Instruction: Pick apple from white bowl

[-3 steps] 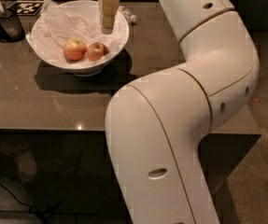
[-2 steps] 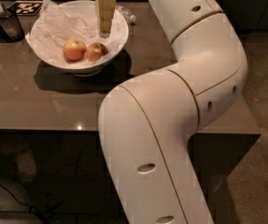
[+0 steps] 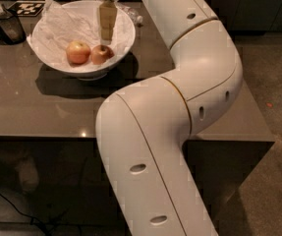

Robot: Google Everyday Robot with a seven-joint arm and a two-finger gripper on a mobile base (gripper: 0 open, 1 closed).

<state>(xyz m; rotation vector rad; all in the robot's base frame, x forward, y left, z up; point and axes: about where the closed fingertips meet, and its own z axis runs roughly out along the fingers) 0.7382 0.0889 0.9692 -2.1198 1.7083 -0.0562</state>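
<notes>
A white robot arm (image 3: 180,107) fills the middle and right of the view, bending twice as it reaches over a grey-brown table (image 3: 32,112). At the table's back, left of centre, stands the white bowl (image 3: 126,36), wide, deep and lined with crumpled white paper (image 3: 62,26).

Two apples lie low in the bowl, toward its 6 o'clock side. The apple (image 3: 101,54) is the smaller, darker red one. The larger apple (image 3: 78,52), patched with orange and yellow, sits at its 9 o'clock, and the two appear to touch.

The gripper (image 3: 106,37) hangs inside the bowl, pointing down at a tilt. It is at the apple's 12 o'clock, close above it but not touching. It is seen as one tan slab, so I cannot tell whether it is open or closed. Nothing shows in its hold.

Compared with a second ago, the gripper has come lower into the bowl and drifted slightly left, so its tip is nearer the apple. The arm's bend has also changed: the elbow now sits further left and the lower link leans about as before. The bowl and both apples lie where they did.

A small dark container (image 3: 5,26) with a utensil stands at the bowl's 9 o'clock. A black-and-white marker (image 3: 27,7) lies at its 11 o'clock.
</notes>
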